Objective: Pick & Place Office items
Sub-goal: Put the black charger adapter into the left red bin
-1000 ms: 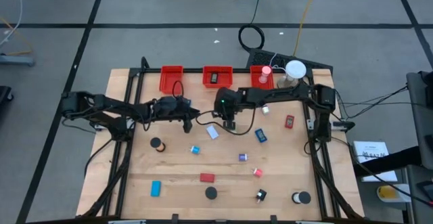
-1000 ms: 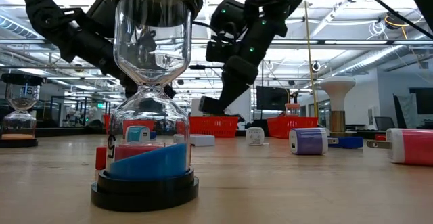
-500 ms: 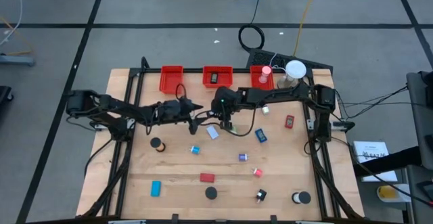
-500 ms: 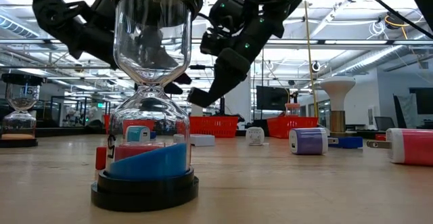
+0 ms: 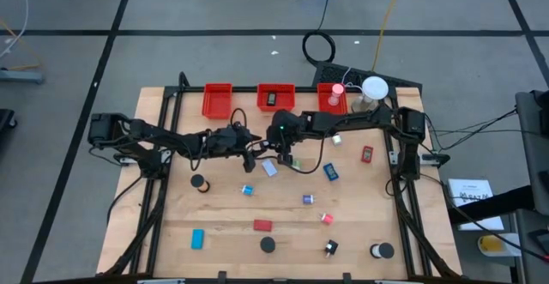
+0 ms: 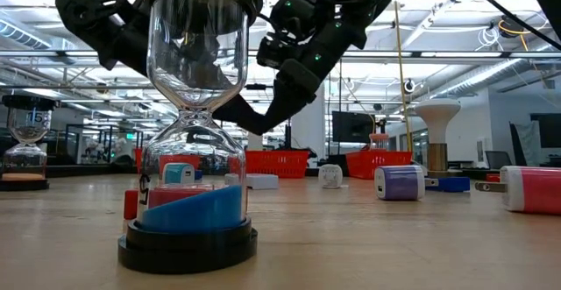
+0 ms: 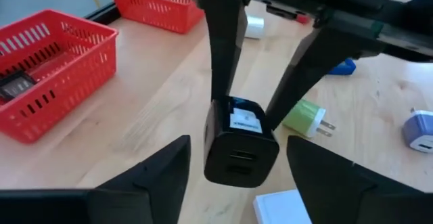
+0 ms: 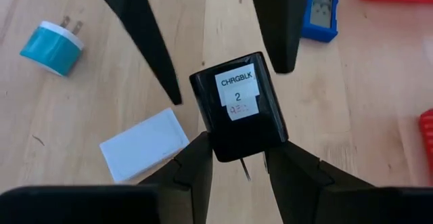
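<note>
The right wrist view alone reads the label on the black charger (image 8: 238, 107): "CHRGBLK 2". The right gripper (image 8: 232, 158) pinches it at the prong end, fingers closed on its sides. The left wrist view shows the same charger's port face (image 7: 240, 143) midway between the left gripper (image 7: 238, 163) fingers, which stand spread clear of it on either side. A white card (image 8: 144, 145) lies on the table beyond the right fingers, beside a teal plug (image 8: 52, 47). From above, the charger is small and dark between both grippers' fingertips; the low view is only partly blocked by an hourglass (image 6: 193, 123).
</note>
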{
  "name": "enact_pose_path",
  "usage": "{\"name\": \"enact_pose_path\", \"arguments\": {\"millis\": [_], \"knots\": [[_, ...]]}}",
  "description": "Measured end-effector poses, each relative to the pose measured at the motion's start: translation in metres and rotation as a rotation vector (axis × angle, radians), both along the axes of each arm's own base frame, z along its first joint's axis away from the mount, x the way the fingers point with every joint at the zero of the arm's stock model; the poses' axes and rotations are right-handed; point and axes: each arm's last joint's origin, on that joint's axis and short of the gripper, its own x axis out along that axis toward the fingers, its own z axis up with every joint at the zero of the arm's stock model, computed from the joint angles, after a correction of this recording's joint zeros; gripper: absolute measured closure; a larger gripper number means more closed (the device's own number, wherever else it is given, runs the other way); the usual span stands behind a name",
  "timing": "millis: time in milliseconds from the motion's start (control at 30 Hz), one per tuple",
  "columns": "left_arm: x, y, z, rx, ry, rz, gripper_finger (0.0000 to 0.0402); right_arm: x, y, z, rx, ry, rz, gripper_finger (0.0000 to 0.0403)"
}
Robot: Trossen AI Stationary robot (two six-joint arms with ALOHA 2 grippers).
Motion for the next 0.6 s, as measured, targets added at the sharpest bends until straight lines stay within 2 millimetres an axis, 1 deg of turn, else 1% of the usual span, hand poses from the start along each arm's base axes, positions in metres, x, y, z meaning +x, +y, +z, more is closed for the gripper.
{"name": "enact_pose_path", "arguments": {"millis": [233,300,433,500,600], "knots": [[0.000,-0.001,0.000,0.022,0.007,-0.016,0.0187,0.002,0.002,0.001,0.031,-0.023,0.030,0.0287],[0.000,-0.001,0.000,0.027,0.007,-0.019,0.0203,0.002,0.003,0.001,0.028,-0.024,0.030,0.0286],[0.000,-0.001,0.000,0.042,0.015,-0.032,0.0250,0.002,0.005,0.001,0.023,-0.024,0.029,0.0283],[0.000,0.001,0.000,0.042,0.014,-0.024,0.0253,0.002,0.007,0.003,-0.016,-0.023,0.007,0.0274],[-0.002,0.007,0.002,0.018,-0.003,-0.005,0.0253,-0.002,0.011,0.015,-0.117,-0.024,-0.022,0.0249]]}}
